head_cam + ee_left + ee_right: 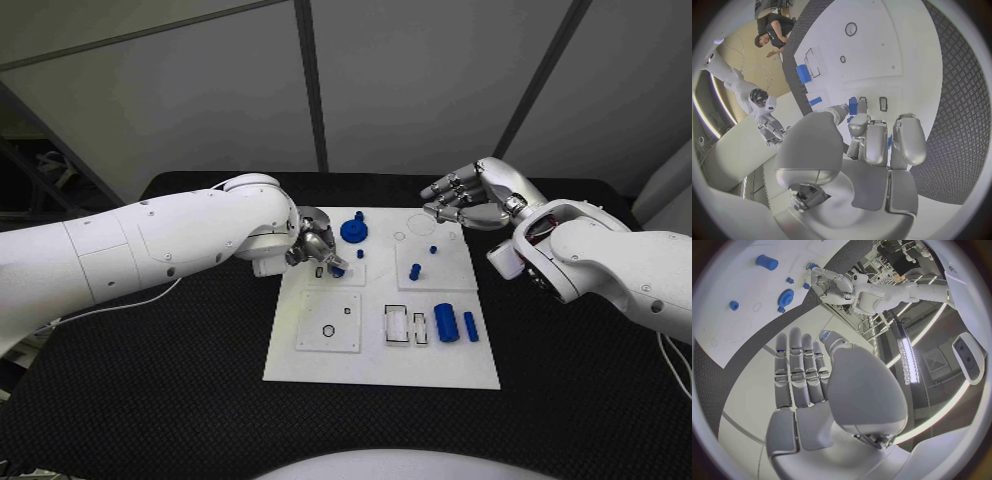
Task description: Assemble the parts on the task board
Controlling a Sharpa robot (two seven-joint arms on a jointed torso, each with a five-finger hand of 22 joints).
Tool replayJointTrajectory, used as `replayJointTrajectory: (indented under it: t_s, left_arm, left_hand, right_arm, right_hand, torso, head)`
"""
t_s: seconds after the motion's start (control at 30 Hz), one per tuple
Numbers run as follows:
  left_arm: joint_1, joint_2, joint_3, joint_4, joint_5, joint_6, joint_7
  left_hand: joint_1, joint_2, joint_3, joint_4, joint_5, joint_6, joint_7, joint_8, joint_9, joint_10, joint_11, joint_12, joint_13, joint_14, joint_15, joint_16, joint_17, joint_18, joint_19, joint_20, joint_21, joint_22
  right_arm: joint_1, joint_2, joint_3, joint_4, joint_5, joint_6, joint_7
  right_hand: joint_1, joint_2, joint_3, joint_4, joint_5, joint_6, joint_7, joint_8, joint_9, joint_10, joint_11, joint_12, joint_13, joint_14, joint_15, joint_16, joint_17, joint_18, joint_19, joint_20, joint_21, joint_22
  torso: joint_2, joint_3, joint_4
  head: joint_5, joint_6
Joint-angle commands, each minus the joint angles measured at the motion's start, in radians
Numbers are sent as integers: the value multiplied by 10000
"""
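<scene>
Silver left robot hand [316,250] pinches a blue part [336,268] at the task board [384,365]'s left edge; right robot hand [469,197] spread.

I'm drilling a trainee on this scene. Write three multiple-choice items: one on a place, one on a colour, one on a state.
1. Where is the gear?
A. Near edge of the board
B. Far part of the board, by the left hand
C. Off the board, on the table

2. What colour is the cylinder?
A. Blue
B. Red
C. Green

3. What is the left hand doing?
A. Lying flat and empty
B. Pinching a small part
C. Gripping the gear

Key: 1 B, the gear sits at the board's far end beside that hand. 2 A, it looks blue like the gear. 3 B, the left wrist view shows a blue part at the fingertips.
</scene>
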Motion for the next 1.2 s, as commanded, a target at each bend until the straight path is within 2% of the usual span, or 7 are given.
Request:
replayJointTrajectory:
  t_s: [0.03,0.23,0.4,0.57,0.83,1.13,1.2]
  left_arm:
    - [10,-132,5,179,428,-799,85]
    - [5,-391,-2,561,323,-1624,118]
    - [-25,-556,-11,941,-126,-2356,109]
    - [-117,-581,-21,1131,-527,-2794,65]
    - [-292,-505,-35,1136,-1146,-2957,-21]
    - [-378,-531,-42,1092,-1418,-2436,-98]
    - [-384,-530,-43,1073,-1465,-2351,-107]
  left_hand:
    - [-232,-66,1688,-1508,127,-46,7,71,93,68,-20,-77,-43,382,-43,-16,23,117,-16,30,-37,36]
    - [-674,-260,2294,-1880,535,-31,-7,204,298,105,-25,-202,-177,387,-60,-18,37,102,35,15,6,146]
    - [-801,-296,2464,-2005,623,-15,-20,261,370,128,-41,-237,-219,391,-72,-14,47,84,84,1,66,253]
    - [-899,-320,2592,-2093,661,-7,-30,307,426,157,-51,-238,-227,393,-83,-13,52,69,124,-12,116,338]
    - [-986,-318,2705,-2166,666,-21,-34,355,480,176,-57,-234,-231,392,-90,-18,51,61,147,-21,145,388]
    - [-1113,-317,2832,-2267,684,-64,-37,429,561,195,-62,-226,-249,393,-95,-20,53,33,208,-30,234,535]
    - [-1138,-317,2853,-2287,694,-71,-38,446,577,194,-62,-231,-260,394,-96,-19,55,32,210,-31,238,541]
  right_arm:
    - [20,-9,9,-1,30,-38,27]
    - [20,-36,8,-5,30,-40,13]
    - [20,-60,8,-16,29,-38,15]
    - [20,-68,8,-23,3,-31,18]
    - [19,-70,8,-33,-59,-10,17]
    - [19,-74,7,-38,-86,19,13]
    - [19,-69,7,-39,-87,27,14]
  right_hand:
    - [-98,-16,-18,-65,42,-7,38,-70,-4,-23,58,-57,-23,81,8,-74,18,107,52,10,-62,-20]
    - [-98,-16,-18,-65,43,-7,38,-70,-4,-23,58,-57,-23,81,8,-74,18,107,52,11,-62,-20]
    - [-110,-25,-22,-66,52,-17,42,-78,-5,-31,62,-66,-32,76,12,-92,19,106,52,13,-76,-27]
    - [-108,-27,-20,-71,58,-22,43,-82,-6,-38,64,-72,-37,72,14,-102,19,105,51,14,-84,-31]
    - [-108,-27,-20,-71,58,-22,43,-82,-6,-38,64,-72,-37,72,14,-102,19,105,51,14,-84,-31]
    - [-111,-27,-18,-74,63,-29,46,-87,-7,-46,67,-80,-45,67,17,-117,20,105,49,16,-95,-37]
    - [-121,-24,-18,-70,65,-31,49,-89,-7,-49,70,-84,-49,65,20,-125,20,104,49,18,-102,-41]
  torso:
    - [5,2,8]
    - [8,9,20]
    - [2,3,23]
    - [0,7,-6]
    - [7,-8,-24]
    - [14,-16,-26]
    - [12,-5,-22]
  head:
    - [-11,-2]
    - [5,-6]
    - [25,-28]
    - [67,-70]
    - [78,-72]
    - [44,-67]
    - [54,-77]
